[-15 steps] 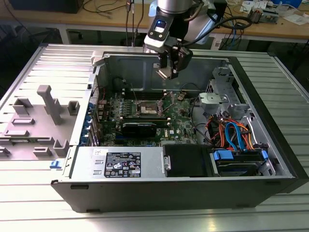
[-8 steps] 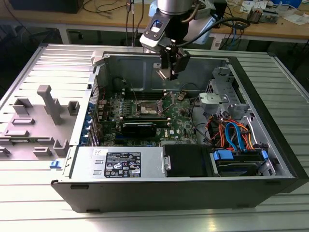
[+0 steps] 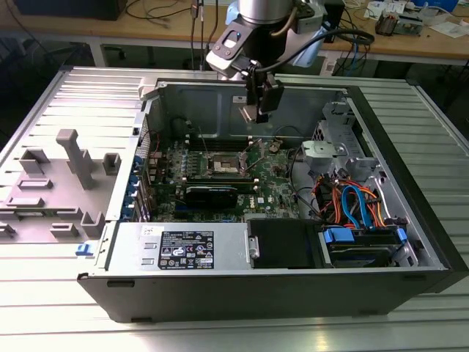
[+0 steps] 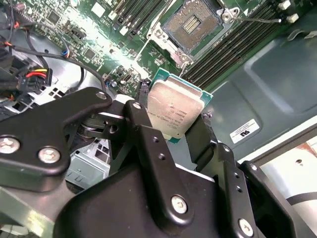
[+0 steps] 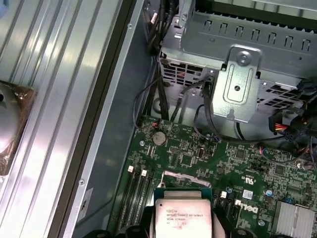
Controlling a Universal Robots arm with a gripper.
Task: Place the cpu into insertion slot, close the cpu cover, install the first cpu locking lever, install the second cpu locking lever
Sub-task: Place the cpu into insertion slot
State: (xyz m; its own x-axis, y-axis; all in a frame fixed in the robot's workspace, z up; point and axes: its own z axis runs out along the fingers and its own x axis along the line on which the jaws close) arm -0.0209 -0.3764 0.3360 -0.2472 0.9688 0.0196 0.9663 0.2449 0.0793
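My gripper (image 4: 174,119) is shut on the cpu (image 4: 173,106), a small square chip with a dull silver top and a green edge, pinched by its sides between the black fingers (image 4: 143,126). In the exterior view the gripper (image 3: 256,111) hangs above the motherboard inside the open computer case, higher than the insertion slot (image 3: 223,167) and toward that view's right of it. The slot (image 4: 194,23) lies open with its contact field bare; thin wire levers (image 4: 257,20) stick out beside its metal frame. The cpu (image 5: 181,212) also shows in the first wrist view, over the green board.
A black expansion card (image 3: 211,194) lies in front of the slot. A silver drive cage (image 5: 237,54) and bundles of cables (image 3: 352,202) fill the case's side at the exterior view's right. Memory slots (image 4: 233,44) flank the socket. A grey fixture (image 3: 73,165) stands outside the case.
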